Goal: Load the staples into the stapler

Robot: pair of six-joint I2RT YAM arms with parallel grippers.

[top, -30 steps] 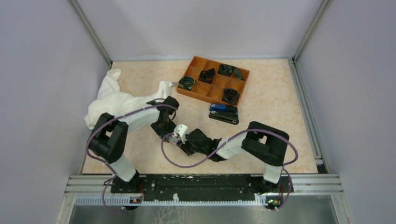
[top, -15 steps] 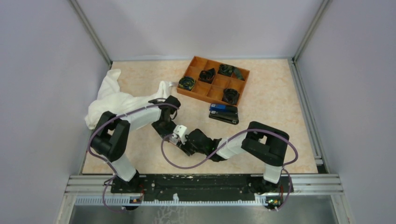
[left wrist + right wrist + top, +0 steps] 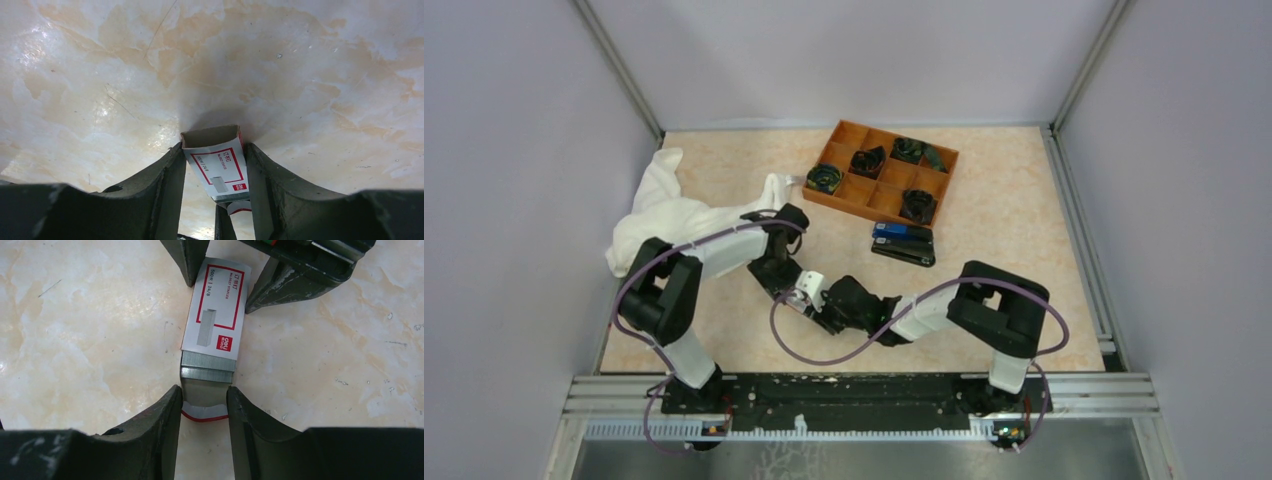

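Note:
The white carton with the red label (image 3: 217,167) is clamped between my left gripper's (image 3: 214,150) fingers, low over the table. The silver-grey staples (image 3: 207,365) stick out of the carton's (image 3: 215,310) near end on its inner tray. My right gripper (image 3: 204,392) is shut on that inner tray just behind the staples. In the top view the carton (image 3: 810,286) sits between the left gripper (image 3: 792,285) and the right gripper (image 3: 824,300) at mid-table. The all-black stapler (image 3: 902,256) lies closed to the right, apart from both grippers.
A blue-and-black stapler (image 3: 902,232) lies right behind the black one. An orange compartment tray (image 3: 844,190) with dark items stands at the back. A white cloth (image 3: 674,215) is bunched at the left, beside the left arm.
Both grippers and the carton have hardly moved. The grips have not changed.

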